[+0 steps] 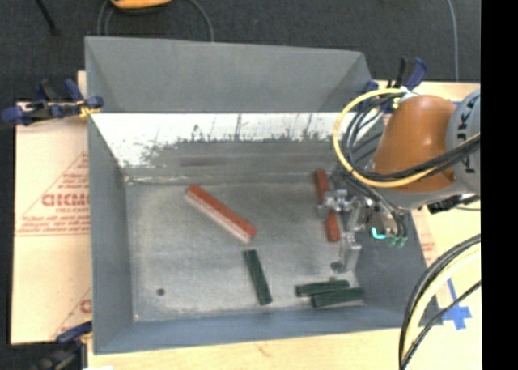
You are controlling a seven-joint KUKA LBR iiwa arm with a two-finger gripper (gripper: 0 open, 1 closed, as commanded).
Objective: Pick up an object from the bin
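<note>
The arm (413,146), capped in orange, reaches in from the right, and its hand (348,240) points down close to the right wall of the grey bin (113,223). Whether the hand is spread or pressed together cannot be told. A reddish-brown stick (324,186) lies just to its left. A longer reddish bar (220,213) lies mid-floor, with a dark green bar (257,276) in front of it. Two dark green bars (329,294) lie side by side by the front wall. The floor's left quarter is open.

One camera sits above the grey metal bin (109,231), facing down and tilted slightly from the near side, so the far wall (227,77) shows its inner face. Whole bin in frame; arm (413,138) at right.
</note>
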